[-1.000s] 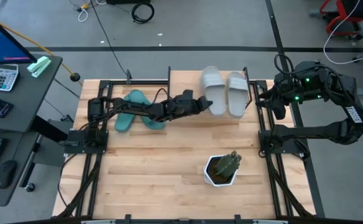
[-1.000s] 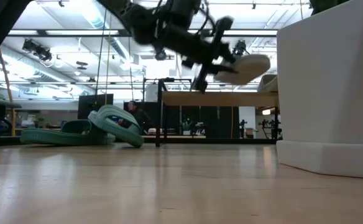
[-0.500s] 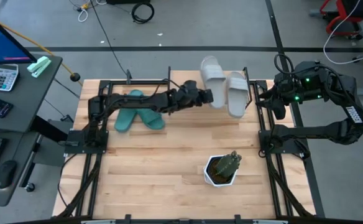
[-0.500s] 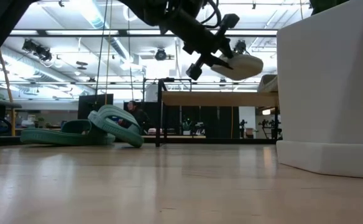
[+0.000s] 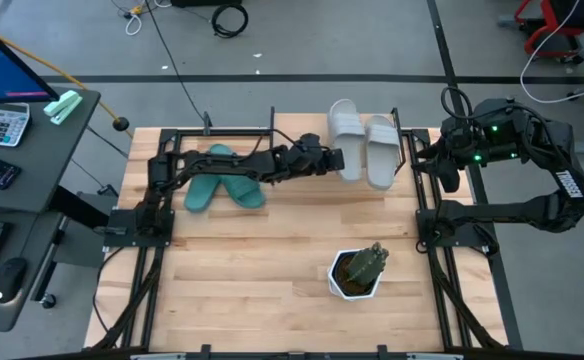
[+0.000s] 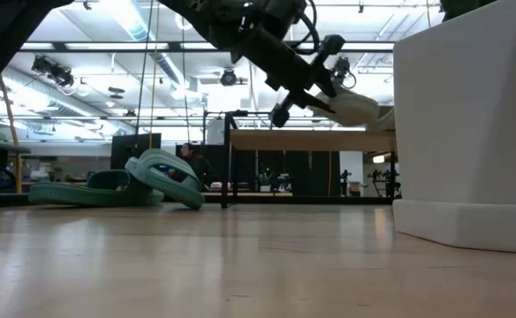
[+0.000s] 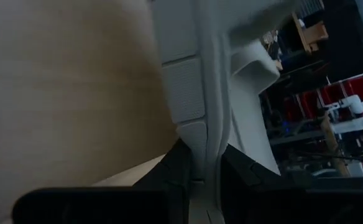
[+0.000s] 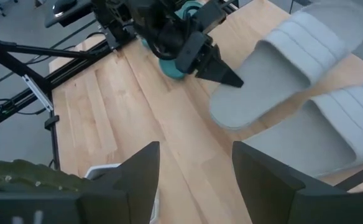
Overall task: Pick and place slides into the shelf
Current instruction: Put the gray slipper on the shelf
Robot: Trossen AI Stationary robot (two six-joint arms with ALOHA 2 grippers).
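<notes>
A: High view. A grey workshop floor with loose cables surrounds the slatted wooden desk (image 5: 272,290). The left hand (image 5: 336,159) reaches to the far edge and pinches the rim of one grey slide (image 5: 346,139), which hangs in the air beside its mate (image 5: 381,150). The teal slides (image 5: 220,178) lie overlapped under the left arm. A white pot with a plant (image 5: 357,271) stands near the front. The right hand (image 5: 450,163) waits at the right edge. Any writing?

B: White lettering runs along the right arm, too small to read. No brand shows on the slides.

A: Low view. Ceiling lights and distant racks fill the background. The held grey slide (image 6: 357,106) hangs tilted above the shelf (image 6: 311,140).

B: To do this well, level the sole, lower it squarely onto the plank, and let go only once it rests flat.

A: Left wrist view. Two dark fingers (image 7: 176,168) clamp the slide's thin edge.

B: That grip looks narrow, so slow motion should limit swinging.

A: Right wrist view. The right hand's fingers (image 8: 135,180) stand apart, holding nothing; both grey slides are ahead.
</notes>
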